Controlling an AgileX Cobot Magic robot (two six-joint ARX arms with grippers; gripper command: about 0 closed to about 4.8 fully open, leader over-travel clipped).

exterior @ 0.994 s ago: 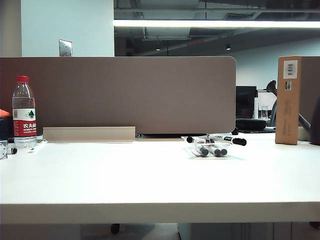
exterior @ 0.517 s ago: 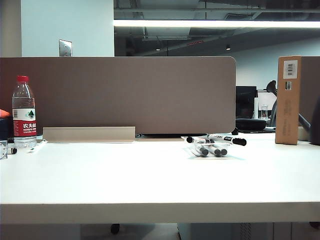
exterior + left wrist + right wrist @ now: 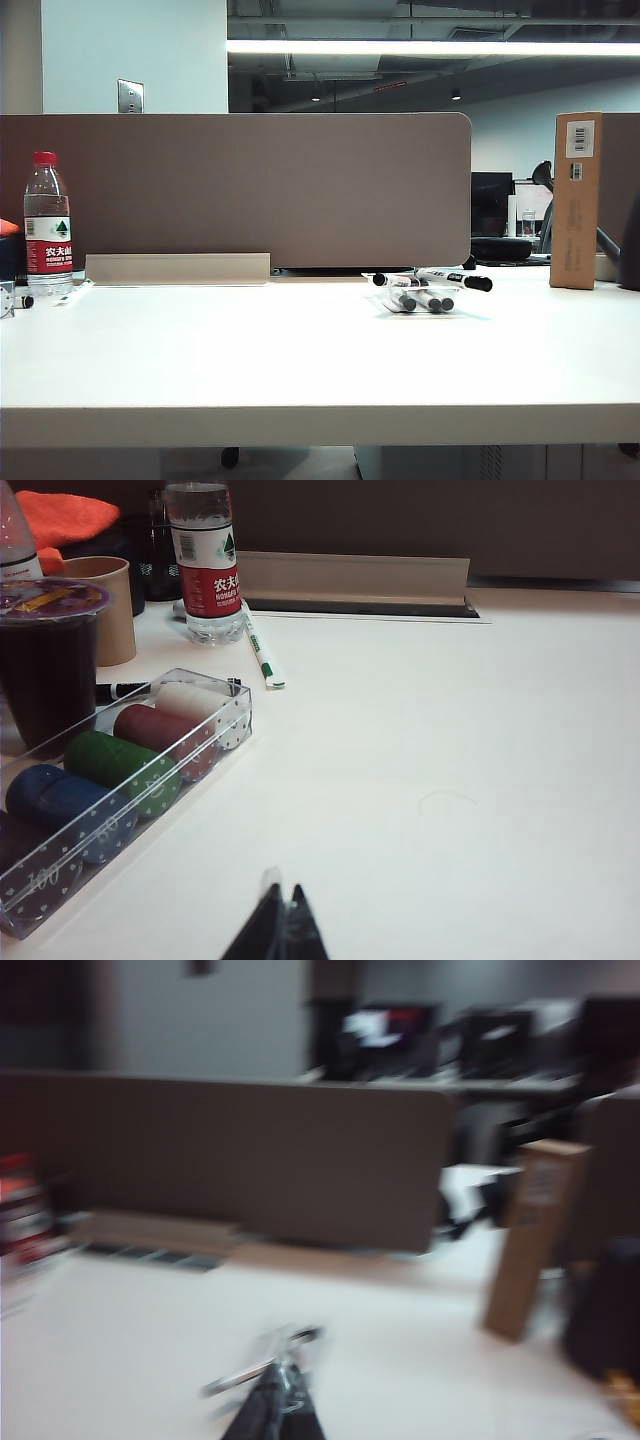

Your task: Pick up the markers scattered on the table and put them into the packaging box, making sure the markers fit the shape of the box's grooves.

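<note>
While both grippers' jaws sit shut, left gripper (image 3: 281, 920), right gripper (image 3: 281, 1400), white table (image 3: 250, 350), brown partition (image 3: 240, 190).

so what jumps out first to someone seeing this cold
The cluster of markers on the white table, right of centre near the partition, with the packaging box barely visible beneath them. Next, the red-labelled water bottle at far left and the tall cardboard box at far right.

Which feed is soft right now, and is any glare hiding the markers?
Right wrist view: motion-blurred throughout; the markers smear into a pale streak just beyond the shut right end effector. Left wrist view: sharp, shut left end effector low over the table. Exterior view: sharp; bright ceiling strip light, no glare on the markers; the clear packaging box's edges hardly show.
</note>
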